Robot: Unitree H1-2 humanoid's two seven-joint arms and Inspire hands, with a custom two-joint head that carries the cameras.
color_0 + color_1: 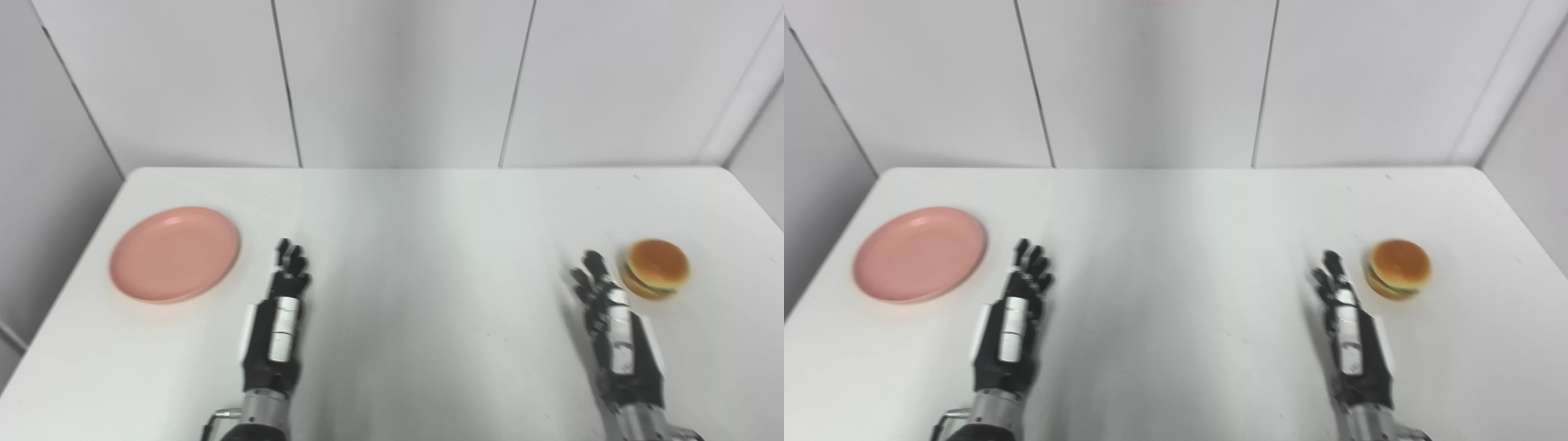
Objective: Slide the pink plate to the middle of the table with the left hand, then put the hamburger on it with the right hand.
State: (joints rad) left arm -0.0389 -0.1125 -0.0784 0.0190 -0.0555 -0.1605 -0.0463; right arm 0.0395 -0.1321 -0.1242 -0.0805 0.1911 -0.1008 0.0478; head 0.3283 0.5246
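Pink plate: sits flat and right way up at the left of the frame, on the white table, well away from the middle.
Hamburger: at the right of the frame, bun top up, tipped a little toward the lower left.
Left hand: empty, fingers stretched forward and a little apart, resting low just right of the plate, not touching it.
Right hand: also empty, fingers loosely spread, just left of the hamburger and apart from it.
Step in hand: by my reckoning nothing has started; the plate has yet to be slid.
Doing it well: I'd bring the left hand over to the plate's far-left rim, or press flat on its face, then push steadily toward the centre of the frame. Keep pressure low so the rim doesn't tip or skid off line.
Orientation: the plate is round, so no real long axis; it only looks oval from this angle, wider left to right. The hamburger is round too, with its stack axis near upright.
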